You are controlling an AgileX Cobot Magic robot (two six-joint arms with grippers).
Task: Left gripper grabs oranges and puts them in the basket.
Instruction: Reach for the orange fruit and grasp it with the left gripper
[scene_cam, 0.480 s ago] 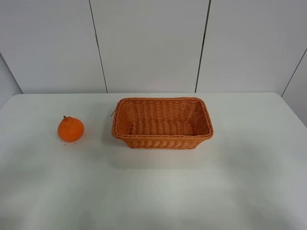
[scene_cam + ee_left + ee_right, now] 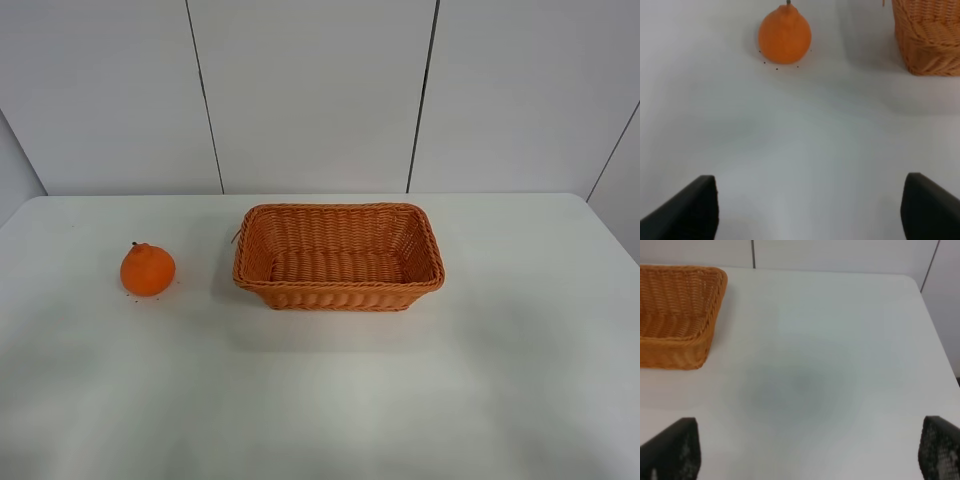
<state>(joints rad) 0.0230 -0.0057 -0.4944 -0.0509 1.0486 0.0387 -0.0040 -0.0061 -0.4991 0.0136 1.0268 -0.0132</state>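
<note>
The orange (image 2: 148,269) sits on the white table, left of the wicker basket (image 2: 338,288), which holds nothing. The left wrist view shows the orange (image 2: 784,34) ahead of my left gripper (image 2: 810,210) and a corner of the basket (image 2: 930,37). The left gripper's black fingertips (image 2: 690,207) stand wide apart with nothing between them, well short of the orange. My right gripper (image 2: 807,452) is also open and holds nothing; the basket's end (image 2: 675,315) lies ahead of it to one side. Neither gripper shows in the exterior high view.
The white table (image 2: 320,400) ends at a grey panelled wall (image 2: 310,90) behind the basket. The table's right edge and corner (image 2: 920,290) show in the right wrist view.
</note>
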